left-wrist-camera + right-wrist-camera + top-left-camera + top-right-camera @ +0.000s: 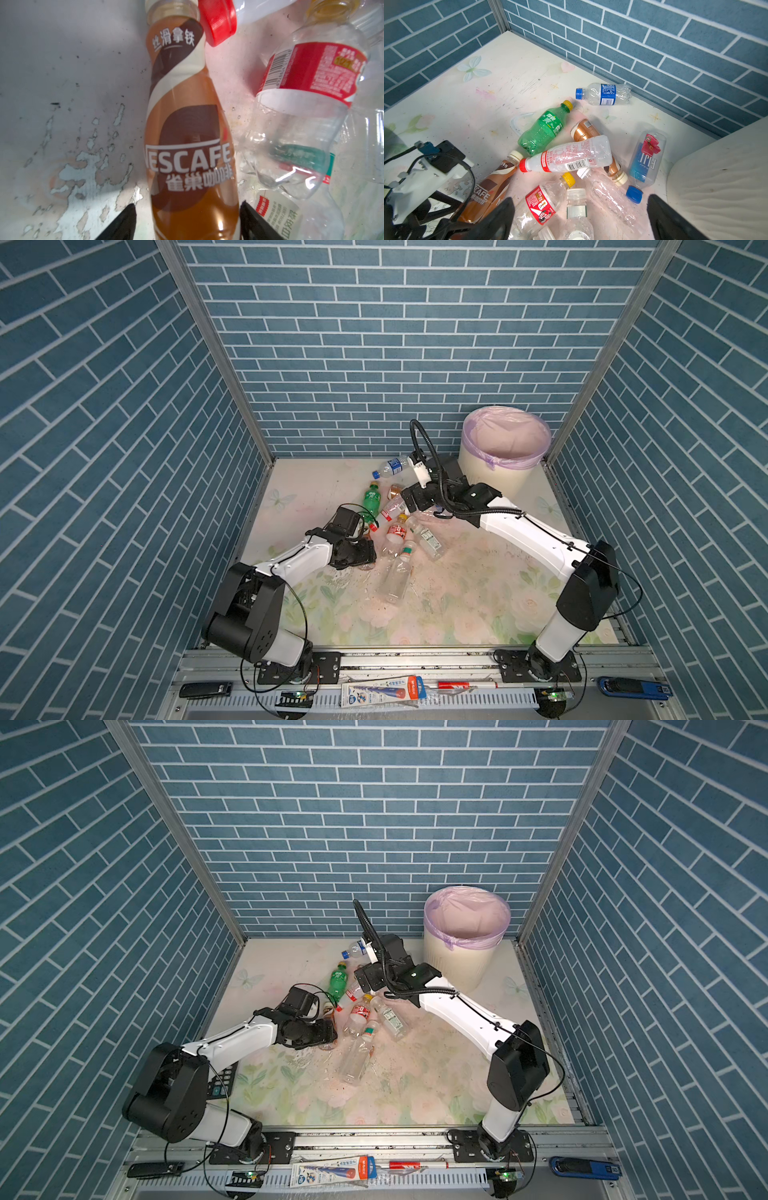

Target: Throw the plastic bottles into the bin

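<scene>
Left claw [187, 204] half-open astride brown coffee bottle [187, 124], not yet tight; right claw [580, 198] wide, empty.

Blue brick walls [374, 344] all round, white grout lines. The table [457, 614] is cream, with faded pink roses, green leaves and pale butterflies. The bin [486, 477] is cream-white, its bag [511, 439] pale lilac. On to the pile: a green bottle [542, 128] with a yellow cap; a brown bottle [187, 135] swirled in cream and dark brown, white lettering; a copper bottle [583, 129]. The blue-label bottle [607, 94] is clear with a blue cap. The red-cap bottle [571, 155] is clear with red print. The flower bottle [645, 158] has a blue label, red blossom and blue cap. The red-label bottle [543, 204] has a yellow cap. The arms [532, 539] are white with black joints.
</scene>
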### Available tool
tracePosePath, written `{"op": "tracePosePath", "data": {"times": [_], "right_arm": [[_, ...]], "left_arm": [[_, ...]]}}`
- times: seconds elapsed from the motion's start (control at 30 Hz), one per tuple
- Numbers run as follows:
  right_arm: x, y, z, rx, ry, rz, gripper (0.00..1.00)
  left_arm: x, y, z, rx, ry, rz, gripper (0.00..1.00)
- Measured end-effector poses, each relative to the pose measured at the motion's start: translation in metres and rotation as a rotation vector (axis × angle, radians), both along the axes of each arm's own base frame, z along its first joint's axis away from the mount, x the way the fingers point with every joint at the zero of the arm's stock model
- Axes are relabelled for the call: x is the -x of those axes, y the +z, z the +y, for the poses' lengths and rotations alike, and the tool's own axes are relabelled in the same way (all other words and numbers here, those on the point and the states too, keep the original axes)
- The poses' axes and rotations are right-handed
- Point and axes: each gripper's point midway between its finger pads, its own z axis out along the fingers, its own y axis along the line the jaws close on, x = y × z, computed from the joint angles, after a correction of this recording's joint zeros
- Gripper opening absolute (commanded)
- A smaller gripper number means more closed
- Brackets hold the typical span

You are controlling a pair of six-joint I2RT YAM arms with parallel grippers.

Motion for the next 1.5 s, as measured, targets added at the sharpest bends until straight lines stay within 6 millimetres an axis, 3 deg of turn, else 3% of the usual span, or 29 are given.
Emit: {"op": "tracePosePath", "data": {"times": [0.23, 0.43, 0.73, 0.93, 1.1, 1.23, 1.5], "right_arm": [[-0.005, -0.003, 0.003, 0.013, -0.014, 0.032, 0.99], [-0.014, 0.008, 0.007, -0.010, -0.041, 0.076, 0.99], [-0.014, 0.006, -0.004, -0.106, -0.074, 0.215, 0.96], [-0.024, 0.050, -0.007, -0.285, -0.090, 0.266, 0.92], [-0.032, 0.070, -0.013, -0.423, -0.091, 0.320, 0.92], [-0.033, 0.079, -0.010, -0.495, -0.071, 0.349, 0.92], [-0.027, 0.105, 0.010, -0.629, 0.010, 0.370, 0.90]], "left_arm": [[-0.005, 0.001, -0.001, 0.006, 0.005, -0.018, 0.57], [-0.005, 0.015, 0.002, 0.011, 0.004, -0.030, 0.57], [-0.047, 0.125, 0.013, 0.112, 0.013, -0.285, 0.59], [-0.078, 0.199, -0.001, 0.169, -0.070, -0.465, 0.59], [-0.101, 0.255, -0.022, 0.259, -0.156, -0.607, 0.61], [-0.108, 0.264, -0.038, 0.359, -0.205, -0.670, 0.61], [-0.109, 0.233, -0.056, 0.488, -0.240, -0.637, 0.61]]}}
